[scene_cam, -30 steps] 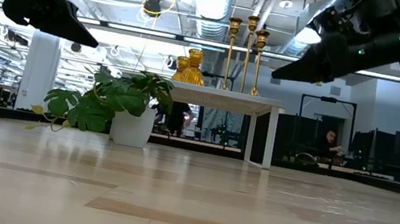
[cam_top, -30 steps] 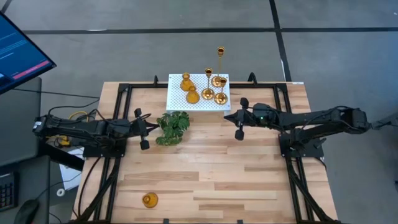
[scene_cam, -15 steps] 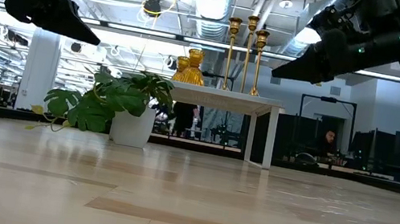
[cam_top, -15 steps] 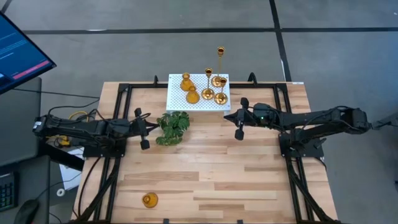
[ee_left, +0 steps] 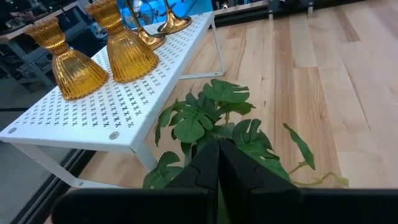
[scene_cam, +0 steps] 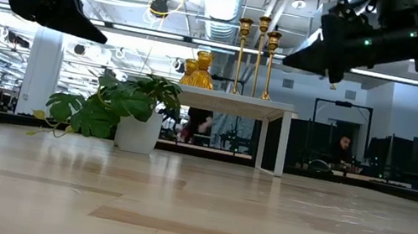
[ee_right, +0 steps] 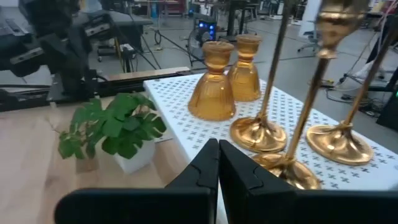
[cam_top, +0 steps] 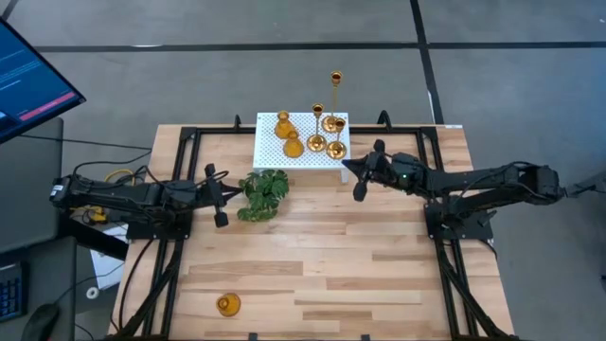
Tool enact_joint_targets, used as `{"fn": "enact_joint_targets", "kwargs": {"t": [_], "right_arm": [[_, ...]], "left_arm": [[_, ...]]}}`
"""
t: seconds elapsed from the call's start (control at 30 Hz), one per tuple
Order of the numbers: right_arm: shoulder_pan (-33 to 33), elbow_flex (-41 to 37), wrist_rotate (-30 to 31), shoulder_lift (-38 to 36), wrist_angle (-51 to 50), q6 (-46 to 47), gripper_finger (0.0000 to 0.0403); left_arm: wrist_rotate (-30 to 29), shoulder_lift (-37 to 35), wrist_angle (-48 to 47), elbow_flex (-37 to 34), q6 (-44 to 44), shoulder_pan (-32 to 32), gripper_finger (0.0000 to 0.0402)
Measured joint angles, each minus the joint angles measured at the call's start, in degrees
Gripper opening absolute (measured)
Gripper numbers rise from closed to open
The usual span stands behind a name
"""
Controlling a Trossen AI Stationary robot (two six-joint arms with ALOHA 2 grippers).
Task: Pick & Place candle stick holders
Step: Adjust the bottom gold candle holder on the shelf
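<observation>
Several gold and amber candle stick holders stand on a white perforated platform at the table's far middle. Two are squat and amber; three are tall and gold on round bases. One more amber holder rests on the table near the front left. My right gripper is shut and empty, just right of the platform. Its wrist view shows the tall bases and a squat holder close ahead. My left gripper is shut and empty, left of the plant.
A small green leafy plant in a white pot stands between my left gripper and the platform. Black frame rails run along the table's sides. Bare wood spans the middle and near part of the table.
My right gripper has gone toward the table's far edge, closer to the platform's right end, and has turned slightly about.
</observation>
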Motion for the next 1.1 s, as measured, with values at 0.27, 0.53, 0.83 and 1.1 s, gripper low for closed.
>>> {"fn": "enact_joint_targets", "kwargs": {"t": [0.27,0.53,0.83,1.1], "right_arm": [[-0.3,1.5,0.0,9.1,5.2,0.1,0.0],[-0.2,6.9,4.7,17.8,9.4,-1.9,0.0],[-0.7,8.8,10.0,21.1,9.3,-2.1,0.0],[-0.4,8.8,13.4,17.7,4.9,-2.1,0.0]], "left_arm": [[0.0,0.0,0.5,0.0,0.0,0.0,0.0008],[0.0,0.0,0.8,0.0,0.0,0.0,0.0008],[0.0,0.0,0.8,0.0,0.0,0.0,0.0008],[0.0,1.5,0.8,0.0,0.0,0.0,0.0008]]}}
